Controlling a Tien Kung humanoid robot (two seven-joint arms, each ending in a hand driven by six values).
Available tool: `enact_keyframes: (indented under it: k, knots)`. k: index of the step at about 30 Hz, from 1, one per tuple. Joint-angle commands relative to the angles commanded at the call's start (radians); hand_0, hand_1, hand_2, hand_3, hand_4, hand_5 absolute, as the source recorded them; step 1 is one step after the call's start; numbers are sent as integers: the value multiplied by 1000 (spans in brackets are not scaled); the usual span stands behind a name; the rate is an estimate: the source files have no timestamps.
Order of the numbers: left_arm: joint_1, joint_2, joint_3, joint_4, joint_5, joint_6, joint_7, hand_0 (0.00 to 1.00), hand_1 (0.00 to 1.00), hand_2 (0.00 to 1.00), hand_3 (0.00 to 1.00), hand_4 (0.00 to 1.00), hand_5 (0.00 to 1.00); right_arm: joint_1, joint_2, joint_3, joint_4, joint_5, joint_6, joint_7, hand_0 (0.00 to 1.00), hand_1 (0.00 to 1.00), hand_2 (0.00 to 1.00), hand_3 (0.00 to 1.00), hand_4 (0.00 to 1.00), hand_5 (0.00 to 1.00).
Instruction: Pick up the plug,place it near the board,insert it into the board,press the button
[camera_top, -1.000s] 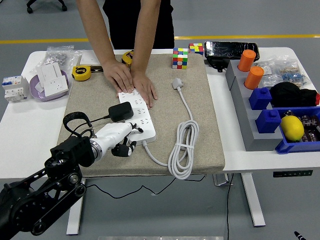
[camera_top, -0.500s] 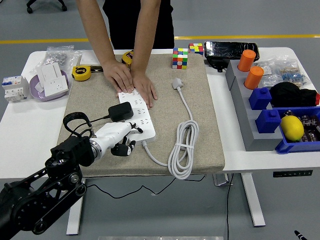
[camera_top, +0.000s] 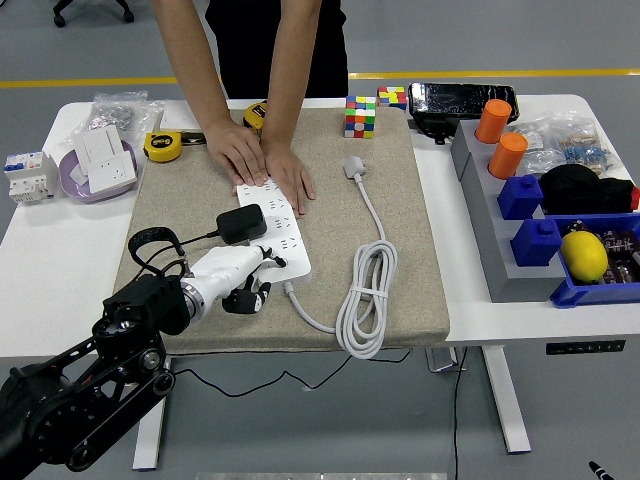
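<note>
Broadly, a white table carries a beige felt mat across its middle. At the far side a person stands with both hands pressed flat on the far end of a white power strip, which lies on the mat running from far to near. The strip's own white cable loops in a coil to the right of it and ends in a white plug head lying further back on the mat.

From the lower left the robot's black left arm reaches in, and the left hand sits at the near end of the strip, its dark fingers curled downward and closed on nothing, touching or just above the strip's near edge.

A black plug, an adapter block, sits on the strip just beyond the hand, its black cord looping off to the left.

Near the far right corner of the mat stands a Rubik's cube, and a yellow tape measure lies by the far left corner.
</note>
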Motion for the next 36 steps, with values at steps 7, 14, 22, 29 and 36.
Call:
enact_keyframes:
  k: [7, 14, 22, 29, 36]
  knots:
    - [4, 0, 3, 5, 13, -5, 4, 165, 52, 149, 759, 403, 84, 0, -1, -1, 0, 0, 0, 1, 891, 788, 760, 793, 998, 998]
    - [8, 2, 4, 3, 22, 0, 0, 164, 52, 148, 754, 402, 82, -3, -1, -2, 0, 0, 0, 1, 891, 788, 760, 794, 998, 998]
    - [17, 2, -32, -56, 53, 24, -15, 166, 53, 148, 750, 400, 81, -4, 0, -4, 0, 1, 0, 0, 891, 788, 760, 794, 998, 998]
    - [62, -6, -131, -139, 77, 119, -74, 205, 88, 179, 656, 507, 114, -5, 2, -1, 0, -2, 1, -1, 891, 788, 760, 794, 998, 998]
    - [179, -47, -296, -187, -120, 323, -275, 452, 490, 505, 595, 898, 304, -3, 1, 1, 0, -1, 0, 1, 891, 788, 760, 794, 998, 998]
